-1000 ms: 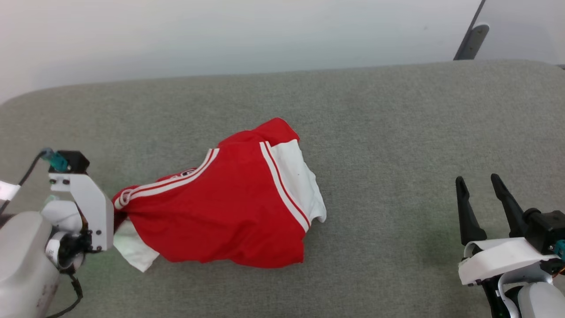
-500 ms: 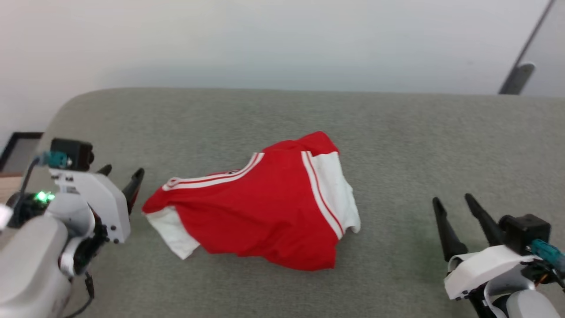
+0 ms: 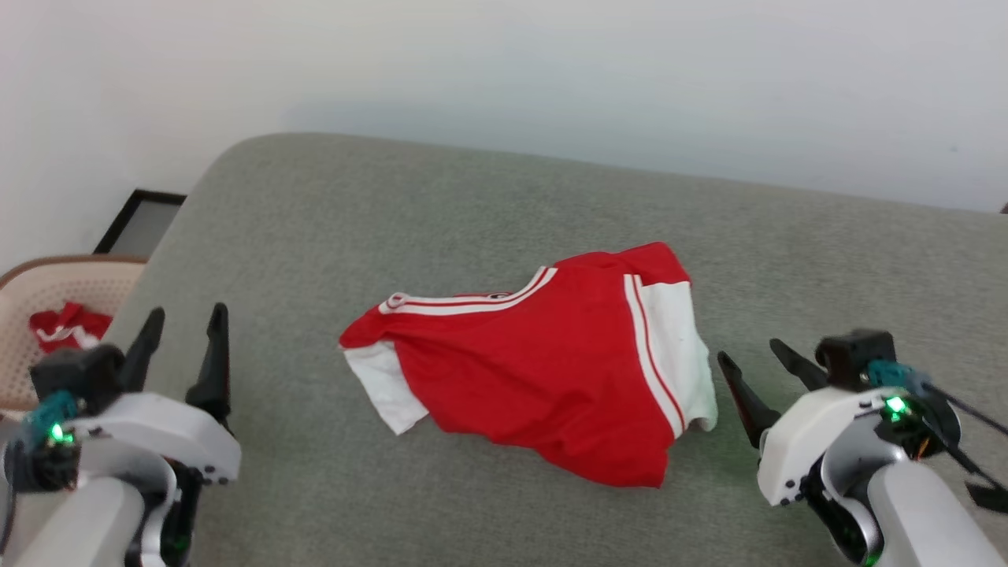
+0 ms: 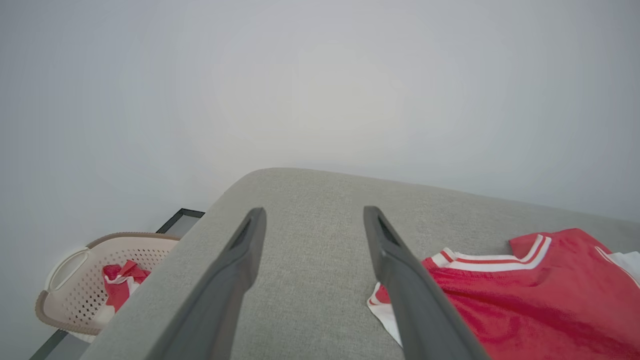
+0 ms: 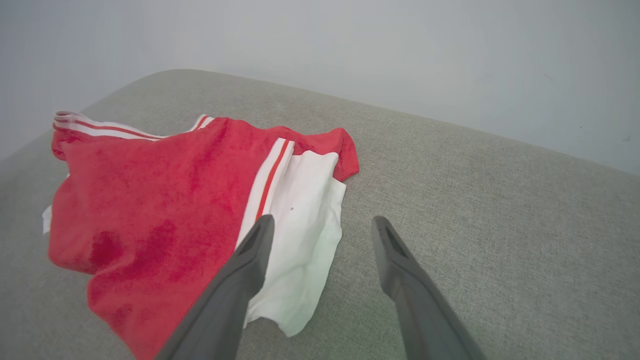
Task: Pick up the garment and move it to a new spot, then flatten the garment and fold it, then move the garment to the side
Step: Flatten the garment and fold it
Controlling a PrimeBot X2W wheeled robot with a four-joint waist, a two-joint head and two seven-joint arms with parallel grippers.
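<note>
Left gripper (image 3: pixel 187 311) has pulled back, now well apart from red sports jersey with white panels (image 3: pixel 535 362); jersey lies crumpled mid grey fabric cushion (image 3: pixel 354 205), bare fabric all round; right gripper (image 3: pixel 748 350) just beside its white hem; both jaws spread, empty; beige perforated basket (image 3: pixel 47 287) past left edge.

The red sports jersey with white panels and striped trim (image 3: pixel 543 370) is soft, matt cloth, rumpled, with a slightly napped look on the red. The grey upholstered cushion (image 3: pixel 354 220) under it is coarse woven fabric, matt and finely grained. The left gripper (image 3: pixel 189 309) and right gripper (image 3: pixel 746 350) have smooth, matt dark plastic fingers and faintly glossy white plastic housings. The beige perforated basket (image 3: pixel 87 277) at far left looks like smooth plastic. The white wall (image 3: pixel 504 71) is smooth and matt.
</note>
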